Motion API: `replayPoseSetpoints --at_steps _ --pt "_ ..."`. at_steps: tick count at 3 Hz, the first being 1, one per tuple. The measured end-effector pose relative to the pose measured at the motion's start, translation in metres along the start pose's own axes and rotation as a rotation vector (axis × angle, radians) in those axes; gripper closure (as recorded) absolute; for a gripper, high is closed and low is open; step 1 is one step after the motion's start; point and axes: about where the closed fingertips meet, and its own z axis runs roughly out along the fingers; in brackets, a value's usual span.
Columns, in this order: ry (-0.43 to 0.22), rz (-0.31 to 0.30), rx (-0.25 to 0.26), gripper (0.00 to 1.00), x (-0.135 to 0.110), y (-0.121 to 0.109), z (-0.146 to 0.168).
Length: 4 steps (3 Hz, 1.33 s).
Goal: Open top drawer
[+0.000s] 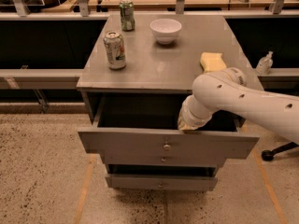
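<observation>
At the top drawer (140, 146) front's upper edge, the gripper (187, 125) is in plain view.

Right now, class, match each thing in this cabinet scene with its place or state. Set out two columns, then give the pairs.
1 top drawer
2 white bowl
3 yellow sponge
4 end effector

A right side of the cabinet top
B pulled open
C at the drawer front's upper edge
D back centre of the cabinet top

Pairs: 1-B; 2-D; 3-A; 4-C
</observation>
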Motion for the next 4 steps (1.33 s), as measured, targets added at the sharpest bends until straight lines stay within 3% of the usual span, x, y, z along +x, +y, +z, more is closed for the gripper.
replayPoseSetpoints --at_steps 2,4 --pt "-0.025 0.033 -0.037 1.00 0.005 0.000 0.031" --pt "-0.056 0.152 -0.167 1.00 0.005 0.048 0.005"
